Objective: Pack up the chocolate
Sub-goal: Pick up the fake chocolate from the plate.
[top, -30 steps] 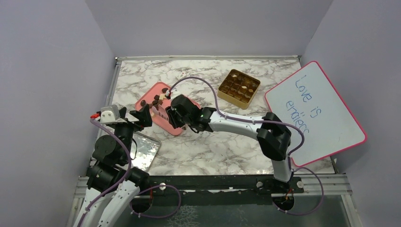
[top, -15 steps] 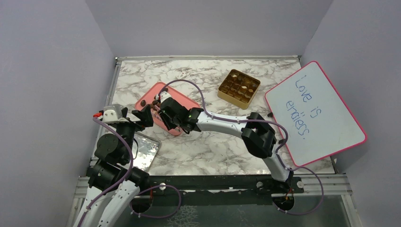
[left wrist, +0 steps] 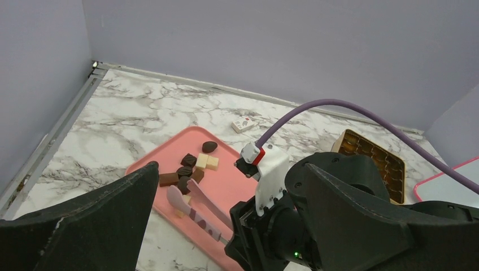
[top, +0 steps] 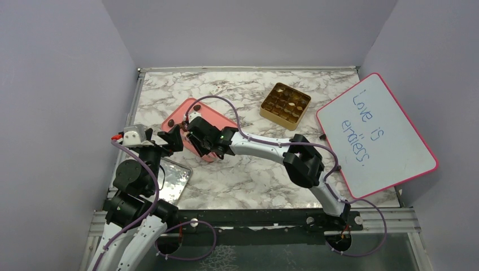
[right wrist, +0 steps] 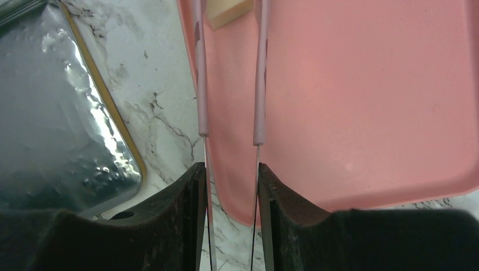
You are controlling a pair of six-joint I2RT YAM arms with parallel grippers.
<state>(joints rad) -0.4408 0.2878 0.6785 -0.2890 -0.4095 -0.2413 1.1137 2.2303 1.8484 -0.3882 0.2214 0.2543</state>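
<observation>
Marble tabletop (top: 243,175), pink tray (right wrist: 367,101): your right gripper (right wrist: 230,169) pinches the tweezers (left wrist: 197,212), tines apart (clamping nothing yet), beside the chocolate (left wrist: 186,169) clustered on that tray. Next, straddle one piece and squeeze gently.

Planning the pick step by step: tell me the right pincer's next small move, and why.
Probably squeeze the right pincer slightly tighter. It grips the slim pink tweezers, whose arms stand apart over the pink rectangular plastic tray, and a small cream chocolate piece lies between them at the wrist view's top edge, seemingly not yet pinched.
</observation>
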